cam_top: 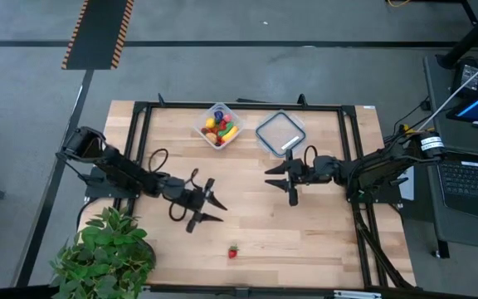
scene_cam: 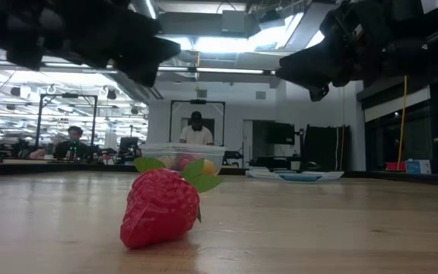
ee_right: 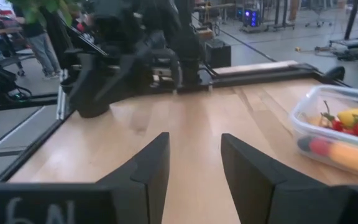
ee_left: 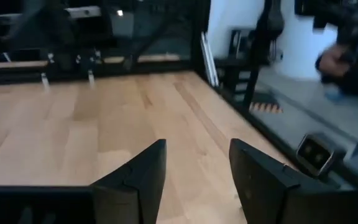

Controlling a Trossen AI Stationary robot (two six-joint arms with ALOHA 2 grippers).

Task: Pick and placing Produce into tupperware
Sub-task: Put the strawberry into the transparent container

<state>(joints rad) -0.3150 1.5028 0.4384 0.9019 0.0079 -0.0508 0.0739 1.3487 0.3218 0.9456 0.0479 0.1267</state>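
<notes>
The tupperware (cam_top: 220, 124) is a clear square tub near the table's far edge, with several coloured produce pieces inside; it also shows in the right wrist view (ee_right: 340, 127) and far off in the low view (scene_cam: 182, 157). One red strawberry with green leaves (cam_top: 234, 250) lies on its side on the wood near the near edge, large in the low view (scene_cam: 162, 207). My left gripper (cam_top: 216, 209) hovers open, left of and beyond the strawberry. My right gripper (cam_top: 279, 184) hovers open at mid-table, near the lid. Both wrist views show open fingers with nothing between them, left (ee_left: 197, 149) and right (ee_right: 194, 140).
A flat square lid with a white label (cam_top: 280, 133) lies right of the tub. A potted green plant (cam_top: 106, 249) stands at the table's near left corner. Black frame rails (cam_top: 139, 133) border the table. People (scene_cam: 196, 131) show in the room beyond.
</notes>
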